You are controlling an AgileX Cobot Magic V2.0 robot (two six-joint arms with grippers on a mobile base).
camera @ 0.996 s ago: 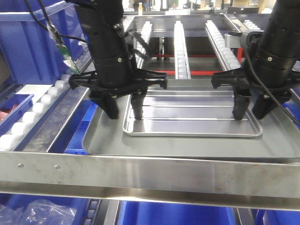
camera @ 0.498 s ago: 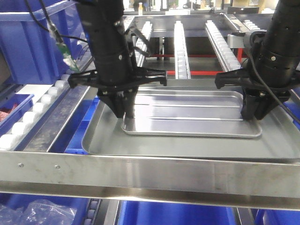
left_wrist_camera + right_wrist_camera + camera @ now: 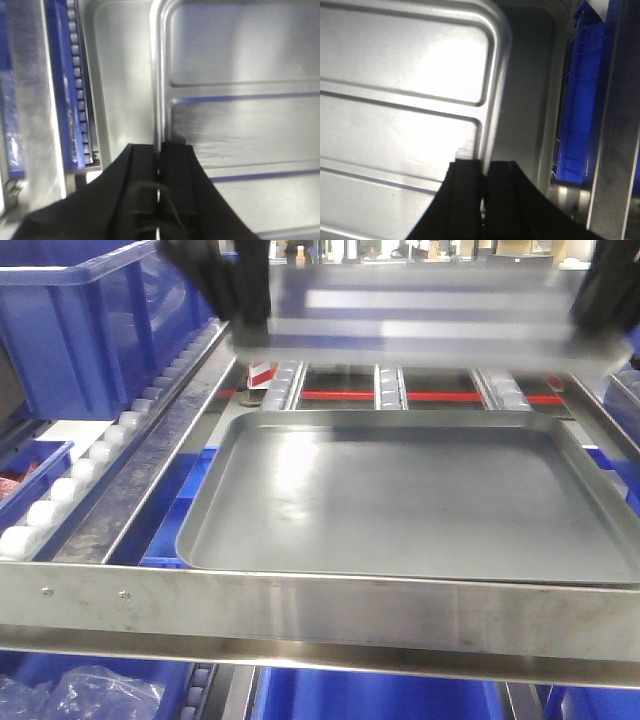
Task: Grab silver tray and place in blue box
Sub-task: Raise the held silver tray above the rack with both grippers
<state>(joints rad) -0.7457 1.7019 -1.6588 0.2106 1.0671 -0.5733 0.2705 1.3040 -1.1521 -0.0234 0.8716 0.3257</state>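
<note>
Silver and blurred into a bright band, the silver tray (image 3: 420,325) hung level in the air across the top of the front view. It was well above the dull grey tray (image 3: 400,490), which lay flat on the roller rack (image 3: 150,490). From the left wrist I could see the left claw (image 3: 159,150) clenched on the tray's rolled rim at one short end. One black finger (image 3: 142,170) sat outside the rim and the other inside, over the ribbed floor. The right claw (image 3: 484,167) was clamped the same way on the rim at the opposite end, close to a rounded corner. Both wrist views showed the grey tray below and beyond the shiny one's edge. The blue box (image 3: 90,340) stood at the far left, behind a track of white rollers (image 3: 60,505) and well apart from the tray, which was not in it. A broad steel rail (image 3: 320,615) ran across the front of the rack, and a red strip (image 3: 440,396) showed past the grey tray's far edge. More blue bins (image 3: 370,695) sat lower down, under the rail.
</note>
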